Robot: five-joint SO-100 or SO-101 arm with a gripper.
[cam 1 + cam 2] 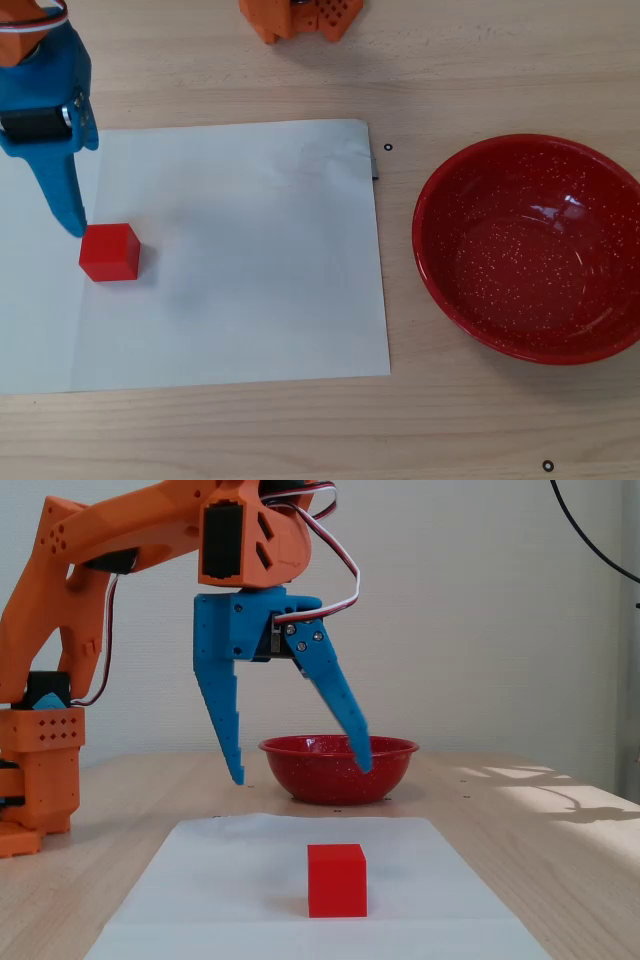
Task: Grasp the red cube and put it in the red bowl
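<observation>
The red cube (109, 252) sits on a white paper sheet (250, 260) near its left side in the overhead view. It also shows in the fixed view (336, 880), front and centre. The red bowl (530, 245) with white speckles stands empty on the wood at the right, off the paper, and shows behind the cube in the fixed view (338, 768). My blue gripper (300, 770) hangs open and empty above the table, its jaws spread wide. In the overhead view one blue finger (65, 195) ends just up-left of the cube, apart from it.
The orange arm base (40, 780) stands at the left of the fixed view, and part of it shows at the top edge of the overhead view (300, 18). The wooden table (400, 430) lies around the paper. A dark cable (590, 530) hangs at the upper right.
</observation>
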